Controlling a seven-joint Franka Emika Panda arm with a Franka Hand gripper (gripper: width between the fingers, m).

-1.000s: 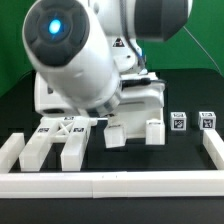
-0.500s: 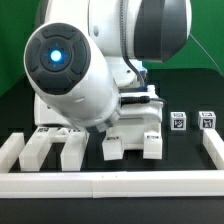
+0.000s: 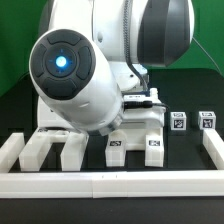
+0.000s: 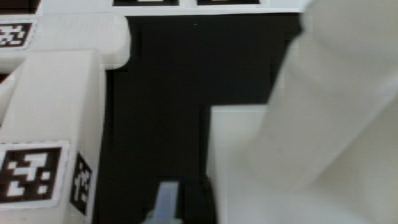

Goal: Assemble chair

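The chair lies in separate white pieces. A blocky piece with two tagged legs [image 3: 135, 146] stands in the middle, right under my arm. Another legged piece [image 3: 50, 148] lies at the exterior view's left. Two small tagged cubes [image 3: 179, 122] [image 3: 207, 121] sit at the right. My gripper is hidden behind the arm in the exterior view. In the wrist view only one fingertip [image 4: 169, 200] shows, over black table between a tagged white leg [image 4: 45, 130] and a large blurred white piece [image 4: 329, 130]. The other finger is hidden, but the jaws are nearly shut, most likely on something.
Long white border rails run along the front [image 3: 110, 182], the left [image 3: 10, 150] and the right [image 3: 213, 150]. A green backdrop stands behind the black table. My arm's bulk hides the table's middle and back.
My arm has moved lower, hiding the X-braced panel at the left. The middle two-legged piece has come down and its leg tags now face the camera.
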